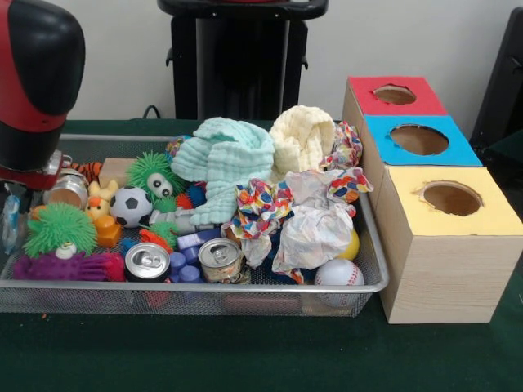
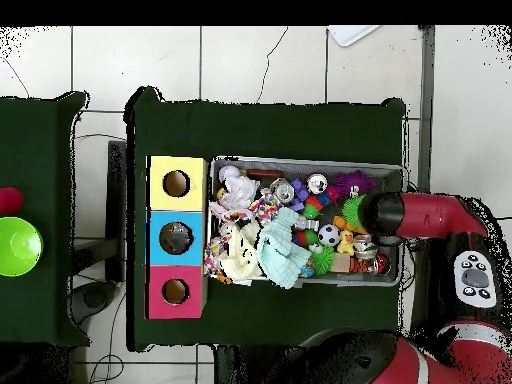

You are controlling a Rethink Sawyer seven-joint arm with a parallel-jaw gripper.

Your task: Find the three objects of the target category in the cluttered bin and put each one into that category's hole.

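Observation:
The silver wire-mesh bin is full of toys and cloths; it also shows in the overhead view. My red and black arm hangs over the bin's left end, which is the right end in the overhead view. The gripper sits below it at the picture's edge, mostly cut off. A clear thing with blue on it shows there, perhaps a bottle. I see no other bottle. The box beside the bin has a red hole, a blue hole and a yellow hole.
Two silver cans stand at the bin's front. A mint cloth, a yellow cloth and crumpled paper cover the middle. A soccer ball, a baseball and a green spiky ball lie around them.

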